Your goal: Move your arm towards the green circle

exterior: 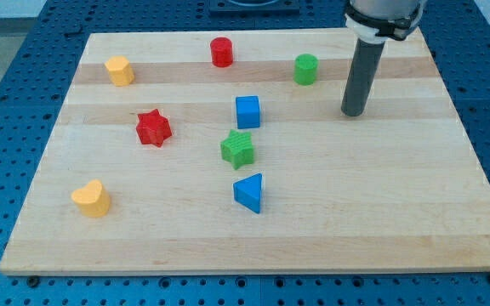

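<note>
The green circle (305, 69) is a small green cylinder standing near the view's top, right of centre, on the wooden board (398, 195). My tip (353, 112) rests on the board to the right of the green circle and a little below it, a short gap away, touching no block. The dark rod rises from it toward the view's top.
A red cylinder (221, 52) stands left of the green circle. A blue cube (247, 111), a green star (237, 149) and a blue triangle (248, 192) line up at centre. A red star (153, 128) and two yellow blocks (119, 70) (91, 199) lie at left.
</note>
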You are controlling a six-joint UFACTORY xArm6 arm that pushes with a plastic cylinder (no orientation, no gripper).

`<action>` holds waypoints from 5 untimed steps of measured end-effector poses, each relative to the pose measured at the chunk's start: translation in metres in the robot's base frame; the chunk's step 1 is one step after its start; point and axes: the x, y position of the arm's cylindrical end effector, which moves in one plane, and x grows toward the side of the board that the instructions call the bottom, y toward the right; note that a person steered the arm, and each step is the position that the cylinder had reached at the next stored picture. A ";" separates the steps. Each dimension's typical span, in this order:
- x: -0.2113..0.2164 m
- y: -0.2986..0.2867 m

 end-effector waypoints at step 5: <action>-0.071 0.014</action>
